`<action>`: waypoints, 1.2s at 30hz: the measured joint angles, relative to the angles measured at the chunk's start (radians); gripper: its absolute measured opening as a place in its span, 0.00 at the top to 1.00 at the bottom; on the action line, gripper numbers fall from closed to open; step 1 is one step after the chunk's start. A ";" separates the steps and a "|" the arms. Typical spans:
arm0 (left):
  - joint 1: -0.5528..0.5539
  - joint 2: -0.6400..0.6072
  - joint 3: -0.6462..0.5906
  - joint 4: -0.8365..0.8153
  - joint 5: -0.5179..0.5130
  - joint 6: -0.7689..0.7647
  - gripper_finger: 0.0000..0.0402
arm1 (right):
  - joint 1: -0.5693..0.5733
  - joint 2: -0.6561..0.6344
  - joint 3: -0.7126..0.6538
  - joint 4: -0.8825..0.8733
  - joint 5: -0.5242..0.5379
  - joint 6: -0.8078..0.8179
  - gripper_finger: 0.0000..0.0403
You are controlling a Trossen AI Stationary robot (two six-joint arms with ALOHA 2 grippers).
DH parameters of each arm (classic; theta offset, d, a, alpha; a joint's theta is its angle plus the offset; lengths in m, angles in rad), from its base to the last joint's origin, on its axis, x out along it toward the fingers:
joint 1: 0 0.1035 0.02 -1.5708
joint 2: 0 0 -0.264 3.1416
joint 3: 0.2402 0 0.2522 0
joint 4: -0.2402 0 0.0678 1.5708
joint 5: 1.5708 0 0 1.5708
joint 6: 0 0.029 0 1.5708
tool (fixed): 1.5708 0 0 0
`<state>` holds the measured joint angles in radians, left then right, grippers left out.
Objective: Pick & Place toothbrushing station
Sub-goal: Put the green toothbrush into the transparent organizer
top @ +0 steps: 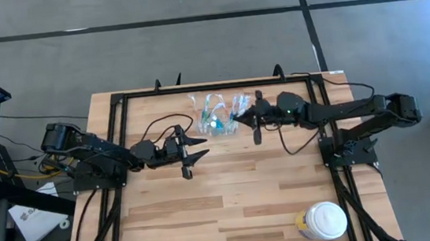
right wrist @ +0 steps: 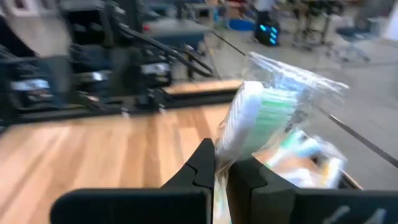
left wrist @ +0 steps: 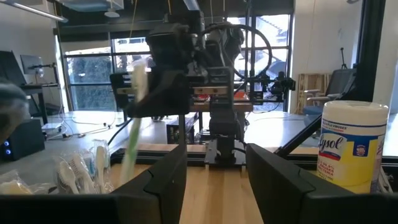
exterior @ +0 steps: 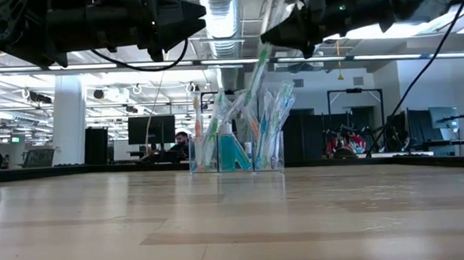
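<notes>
On the left, the left gripper (top: 195, 151) is held open and empty above the table, just short of the clear holder (top: 216, 114) at the far middle. One holder and one teal tube (exterior: 235, 153) are counted; the toothbrushes inside are too crowded to count. On the right, one green toothbrush (exterior: 255, 85) is pinched in the closed right gripper (top: 244, 117) over the holder, so the task is judged nearly done.

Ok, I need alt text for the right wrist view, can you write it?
The right gripper, jaws shut, pinches a green-and-white toothbrush just above the clear plastic holder crammed with more brushes. Behind it the wooden table runs back to the left arm.
</notes>
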<state>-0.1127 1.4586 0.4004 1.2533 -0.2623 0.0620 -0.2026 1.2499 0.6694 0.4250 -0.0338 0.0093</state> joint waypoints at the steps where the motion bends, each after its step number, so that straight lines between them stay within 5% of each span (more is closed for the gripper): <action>1: 0.000 0.000 0.000 0.000 0.000 0.000 0.61 | -0.005 0.000 0.016 -0.036 0.011 -0.006 0.99; 18: 0.000 0.001 0.000 0.000 0.003 0.000 0.61 | -0.051 0.016 0.060 -0.188 0.091 -0.017 0.99; 36: 0.000 0.001 0.000 0.000 0.001 0.000 0.61 | -0.062 0.179 0.061 -0.106 0.087 -0.009 0.99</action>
<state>-0.1127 1.4593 0.4004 1.2531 -0.2615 0.0619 -0.2649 1.4287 0.7300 0.3186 0.0532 0.0006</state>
